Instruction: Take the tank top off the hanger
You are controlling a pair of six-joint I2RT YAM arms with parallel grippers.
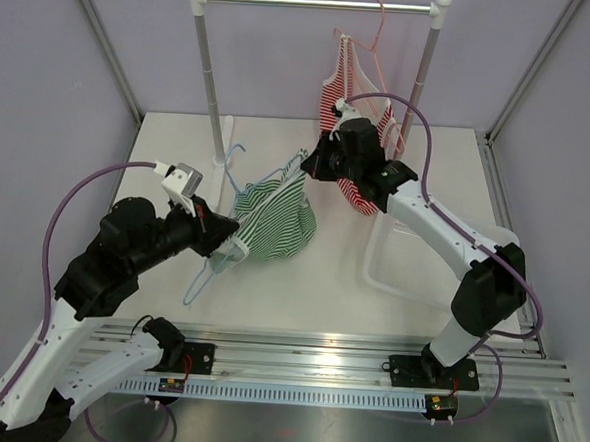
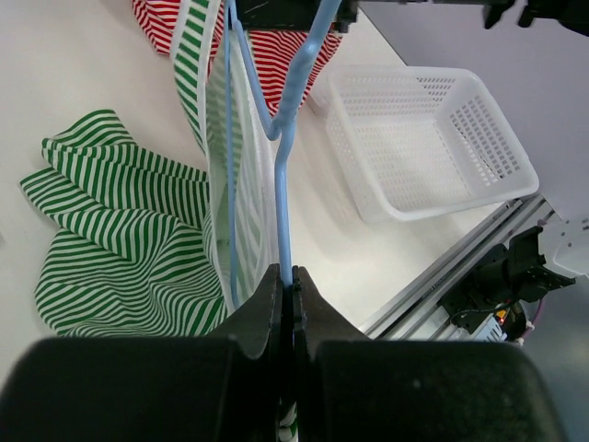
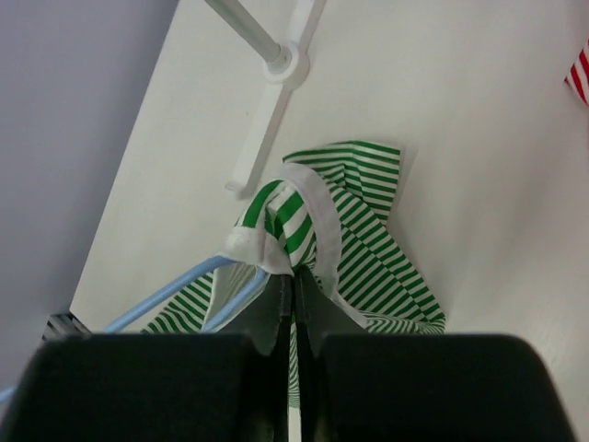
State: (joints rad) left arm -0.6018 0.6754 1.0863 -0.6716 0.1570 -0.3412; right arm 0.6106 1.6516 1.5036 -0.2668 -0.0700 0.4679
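Hanger [image 2: 282, 184] clamped in L tool [image 2: 293, 276], tank top [image 3: 368, 249] in R tool [image 3: 294, 281].

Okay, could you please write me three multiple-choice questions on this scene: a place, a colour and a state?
1. Where is the white basket?
A) on the table, right of the green-striped tank top
B) on the floor
C) on the tank top

2. What colour is the hanger in the left gripper?
A) pink
B) black
C) light blue

3. How is the right gripper?
A) open over the basket
B) shut on the tank top's strap
C) shut on nothing

Answers: 1 A, it sits there at the right; 2 C, the hanger pinched there is blue; 3 B, its jaws meet on the white-edged strap.
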